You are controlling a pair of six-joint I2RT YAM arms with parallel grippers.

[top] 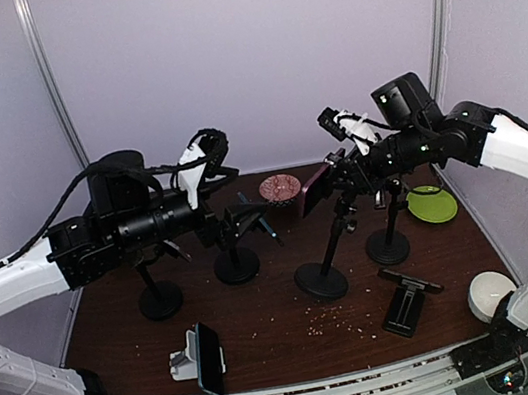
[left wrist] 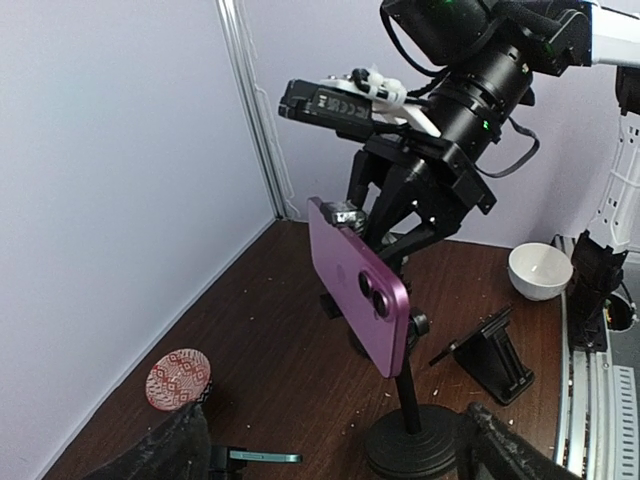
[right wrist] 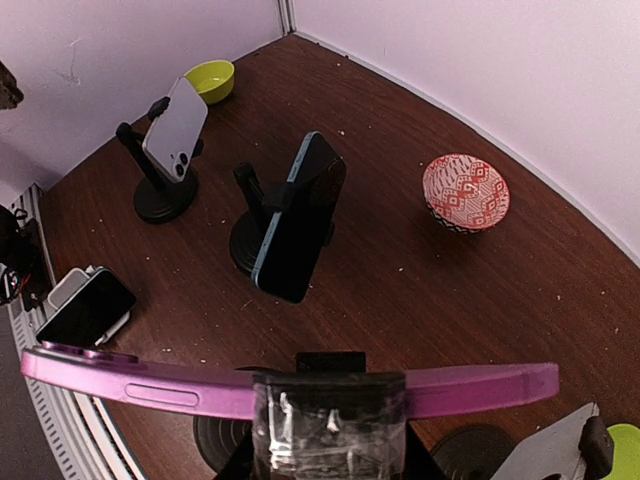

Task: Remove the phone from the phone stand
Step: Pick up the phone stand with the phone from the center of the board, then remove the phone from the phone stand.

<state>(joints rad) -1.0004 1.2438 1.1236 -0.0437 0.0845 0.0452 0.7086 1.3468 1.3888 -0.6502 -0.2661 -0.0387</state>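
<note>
Up on the middle phone stand (left wrist: 412, 440), the purple phone (left wrist: 360, 285) sits in landscape. Its long axis is roughly level and runs from the near edge of the table (top: 276, 332) toward the back wall, with the lens end nearest and the back turned to the left. The right arm (top: 498, 143) arches in high from the right, its wrist bent down over the phone. The right fingers (right wrist: 330, 425) are closed on the phone's upper long edge, about mid-length. The left arm (top: 138, 229) lies level, aimed at the phone but apart from it. The left fingers (left wrist: 165, 450) are spread wide with nothing between them.

Five phones show: the purple phone, a blue-edged phone (right wrist: 300, 220) and two silver phones (right wrist: 175, 130) on stands, and a black phone (right wrist: 90, 305) in a white dock (top: 180, 364). There are four round-based stands and one folding stand (top: 408, 303). Three bowls are on the table: a patterned bowl (top: 280, 188), a green bowl (top: 431, 203) and a white bowl (top: 490, 294).
</note>
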